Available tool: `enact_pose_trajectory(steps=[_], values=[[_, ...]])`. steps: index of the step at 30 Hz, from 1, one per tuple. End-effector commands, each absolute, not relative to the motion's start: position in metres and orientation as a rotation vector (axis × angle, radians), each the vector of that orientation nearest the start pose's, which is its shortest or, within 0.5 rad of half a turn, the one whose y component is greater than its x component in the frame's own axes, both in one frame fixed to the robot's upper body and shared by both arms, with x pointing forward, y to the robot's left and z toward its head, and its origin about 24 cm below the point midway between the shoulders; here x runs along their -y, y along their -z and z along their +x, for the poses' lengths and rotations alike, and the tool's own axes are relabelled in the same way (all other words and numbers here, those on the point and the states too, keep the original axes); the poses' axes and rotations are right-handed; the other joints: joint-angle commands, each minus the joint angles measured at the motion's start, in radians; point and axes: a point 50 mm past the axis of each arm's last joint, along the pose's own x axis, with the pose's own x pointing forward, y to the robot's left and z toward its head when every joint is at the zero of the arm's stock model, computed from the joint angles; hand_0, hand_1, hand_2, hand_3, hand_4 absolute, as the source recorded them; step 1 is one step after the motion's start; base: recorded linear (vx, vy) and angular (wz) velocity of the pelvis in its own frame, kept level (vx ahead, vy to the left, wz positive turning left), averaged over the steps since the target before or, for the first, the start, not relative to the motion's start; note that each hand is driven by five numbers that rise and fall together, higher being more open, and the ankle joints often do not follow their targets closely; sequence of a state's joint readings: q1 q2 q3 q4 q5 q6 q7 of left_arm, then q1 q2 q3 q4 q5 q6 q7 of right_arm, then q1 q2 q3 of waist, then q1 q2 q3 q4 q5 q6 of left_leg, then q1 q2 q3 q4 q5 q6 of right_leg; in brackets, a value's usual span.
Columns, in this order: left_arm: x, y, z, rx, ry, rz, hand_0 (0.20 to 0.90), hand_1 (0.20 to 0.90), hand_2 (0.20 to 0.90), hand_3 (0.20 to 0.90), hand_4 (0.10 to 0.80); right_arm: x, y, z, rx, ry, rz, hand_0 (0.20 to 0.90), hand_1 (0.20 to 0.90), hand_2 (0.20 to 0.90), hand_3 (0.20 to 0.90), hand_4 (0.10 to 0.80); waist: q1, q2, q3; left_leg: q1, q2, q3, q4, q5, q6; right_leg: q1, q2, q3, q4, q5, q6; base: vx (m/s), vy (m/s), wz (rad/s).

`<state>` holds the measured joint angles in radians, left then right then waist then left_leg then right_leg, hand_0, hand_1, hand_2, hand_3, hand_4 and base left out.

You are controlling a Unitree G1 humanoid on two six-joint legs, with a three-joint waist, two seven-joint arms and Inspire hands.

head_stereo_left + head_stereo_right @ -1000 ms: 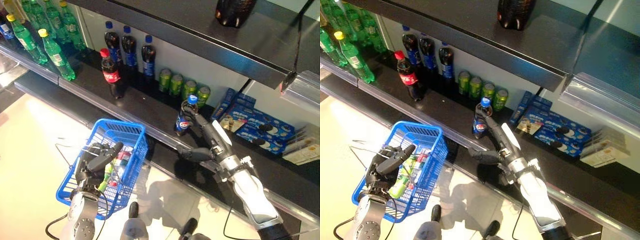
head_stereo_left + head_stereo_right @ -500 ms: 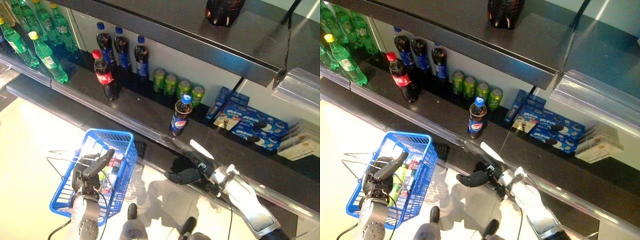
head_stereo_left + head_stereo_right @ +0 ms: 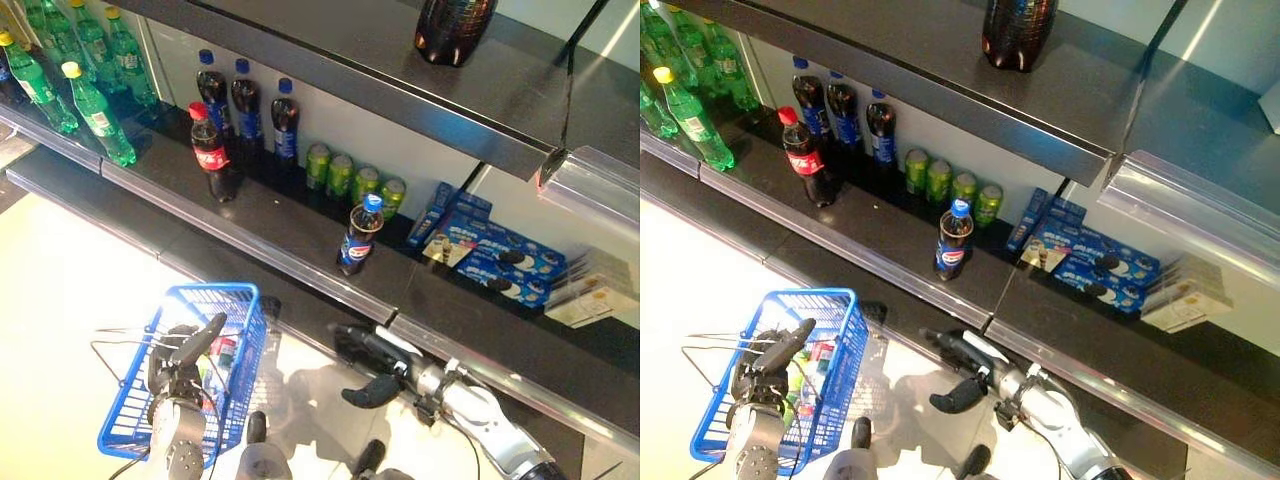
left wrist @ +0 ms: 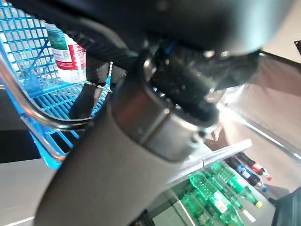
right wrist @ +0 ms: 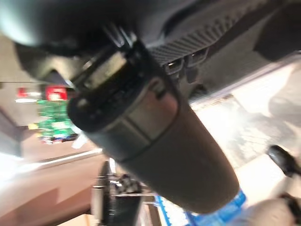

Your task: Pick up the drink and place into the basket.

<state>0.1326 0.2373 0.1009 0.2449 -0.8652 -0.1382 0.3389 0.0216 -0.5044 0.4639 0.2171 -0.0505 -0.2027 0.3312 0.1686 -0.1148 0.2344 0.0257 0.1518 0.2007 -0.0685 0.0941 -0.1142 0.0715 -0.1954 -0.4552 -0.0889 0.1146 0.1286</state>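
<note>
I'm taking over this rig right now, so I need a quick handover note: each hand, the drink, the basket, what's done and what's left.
Left hand: shut on the wire handle of the blue basket, which already holds several bottles.
Right hand: open, empty, low in front of the shelf edge.
Blue-capped cola bottle: upright alone near the shelf's front, apart from both hands.
Done: nothing on this bottle.
Left: grasp it, place it in the basket.

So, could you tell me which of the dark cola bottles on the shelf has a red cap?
The bottle with the red cap and red label, standing in front of the three blue-capped bottles at the back.
</note>
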Motion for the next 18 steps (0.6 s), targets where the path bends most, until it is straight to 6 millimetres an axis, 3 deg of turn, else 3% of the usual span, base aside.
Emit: enact_pose_trajectory(steps=[1,11,18], values=[[-0.279,-0.101,0.252,0.465,-0.493,-0.392,0.3,0.3,0.3,0.2,0.1,0.139,0.022,0.203,-0.195,-0.841,-0.506,0.9,0.9,0.9,0.9,0.8,0.002,0.019,-0.135,-0.154,-0.059,0.005,-0.019,0.061,0.02,0.164,0.07,-0.002,0.047,-0.177,-0.018,0.0,0.0,0.0],[-0.281,-0.069,0.247,0.32,-0.532,-0.268,0.3,0.3,0.3,0.2,0.1,0.165,0.068,0.186,-0.434,-0.748,-0.543,0.9,0.9,0.9,0.9,0.8,0.015,0.012,-0.133,-0.141,-0.063,-0.016,-0.019,0.036,0.01,0.179,0.073,0.006,0.052,-0.2,-0.023,0.04,-0.015,0.01],[-0.283,-0.029,0.235,0.12,-0.533,-0.201,0.3,0.3,0.3,0.2,0.1,0.19,0.099,0.17,-0.627,-0.616,-0.537,0.9,0.9,0.9,0.9,0.8,0.027,0.018,-0.128,-0.131,-0.063,-0.013,-0.019,0.03,0.014,0.185,0.073,0.0,0.052,-0.198,-0.024,0.027,0.004,0.01]])
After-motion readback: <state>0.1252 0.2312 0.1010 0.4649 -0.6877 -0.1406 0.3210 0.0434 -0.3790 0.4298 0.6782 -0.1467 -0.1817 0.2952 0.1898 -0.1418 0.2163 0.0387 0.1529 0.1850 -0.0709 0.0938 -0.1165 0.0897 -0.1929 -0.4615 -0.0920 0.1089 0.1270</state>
